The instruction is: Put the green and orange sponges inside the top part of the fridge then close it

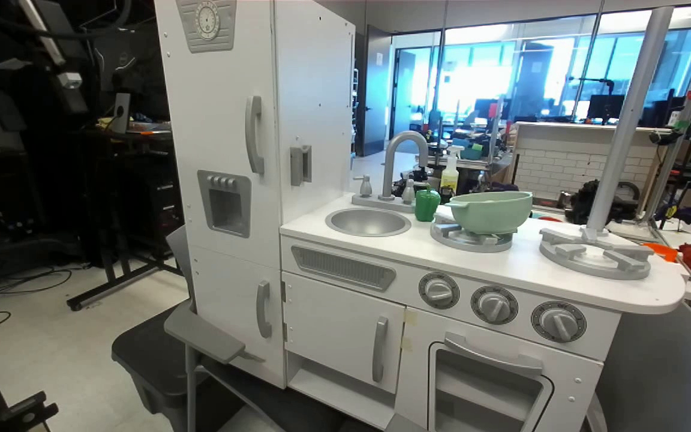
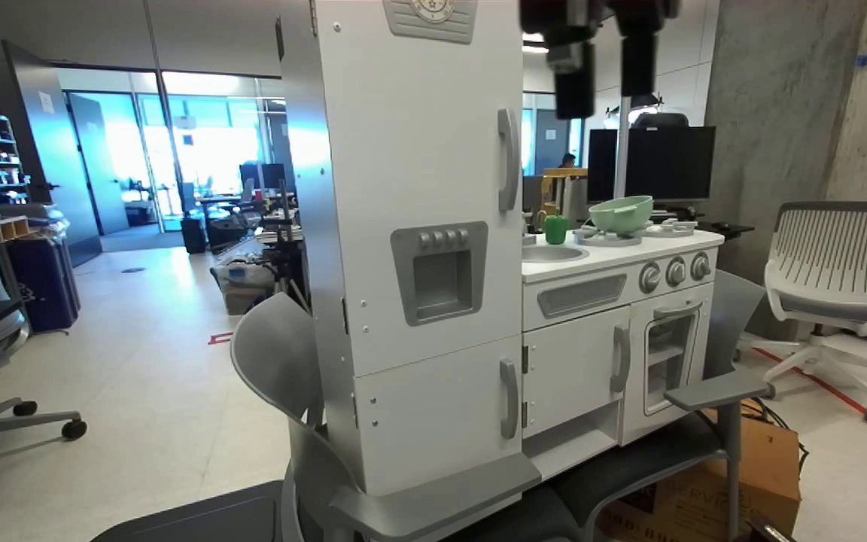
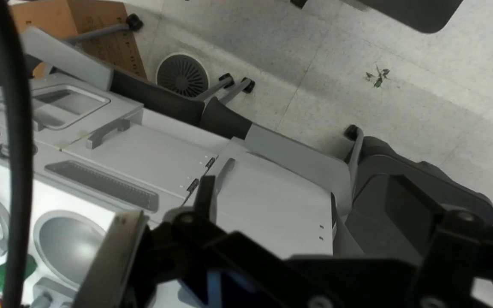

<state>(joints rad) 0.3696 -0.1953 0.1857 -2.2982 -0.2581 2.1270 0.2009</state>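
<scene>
The white toy fridge shows in both exterior views. Its top door is shut, with a grey vertical handle. The lower door is also shut; its surface shows in the wrist view. My black gripper hangs fingers down in an exterior view, high up near the fridge's handle side in the picture. It shows dimly at the upper left in an exterior view. In the wrist view my gripper is open, fingers wide apart, nothing between them. The green and orange sponges seem to show at the right edge of an exterior view.
A white counter with a sink, a green pepper and a pale green bowl on a burner adjoins the fridge. Grey chairs stand against its front. A dark bin stands beside it. A black cable crosses the wrist view.
</scene>
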